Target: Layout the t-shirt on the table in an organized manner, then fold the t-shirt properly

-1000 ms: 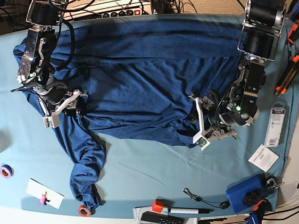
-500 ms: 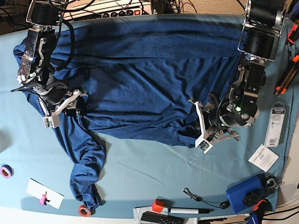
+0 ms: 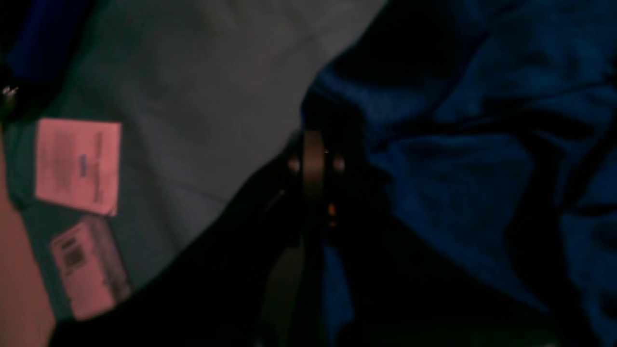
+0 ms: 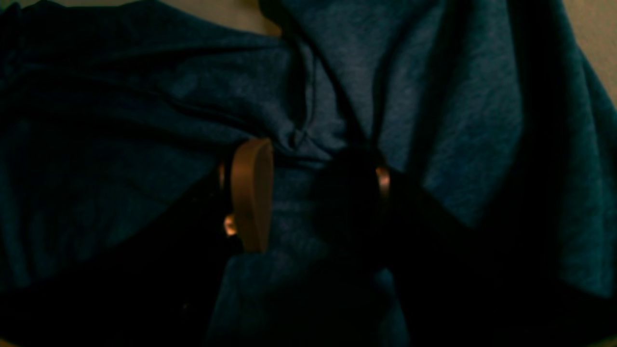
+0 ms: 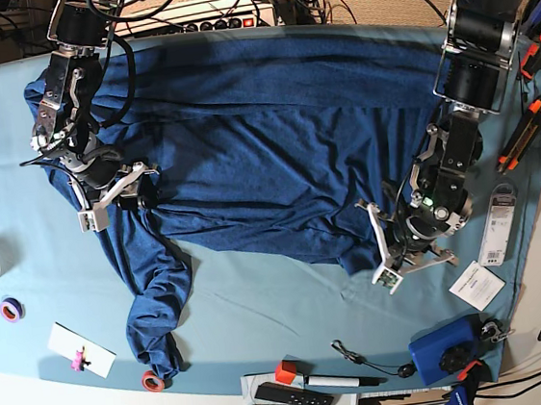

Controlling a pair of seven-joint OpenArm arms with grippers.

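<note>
The dark navy t-shirt (image 5: 263,135) lies spread over the teal-covered table (image 5: 261,300), one sleeve trailing toward the front left. My left gripper (image 5: 386,266) is at the shirt's front-right corner, shut on the hem. In the left wrist view its fingers (image 3: 313,159) meet at the edge of the t-shirt (image 3: 482,168), with the table (image 3: 193,96) beside them. My right gripper (image 5: 113,195) hovers above the shirt at the left, near the sleeve. In the right wrist view the right gripper (image 4: 315,188) has its jaws apart, and the t-shirt (image 4: 458,120) is wrinkled between and ahead of them.
A paper slip (image 5: 476,284) and a packet (image 5: 499,227) lie just right of my left gripper. A blue box (image 5: 441,351), a remote (image 5: 291,394) and a red tape roll (image 5: 152,380) line the front edge. Orange-handled tools (image 5: 524,132) sit at the right edge.
My left gripper has shut on the hem and shifted toward the front right, dragging the shirt's corner with it. The right arm has not moved.
</note>
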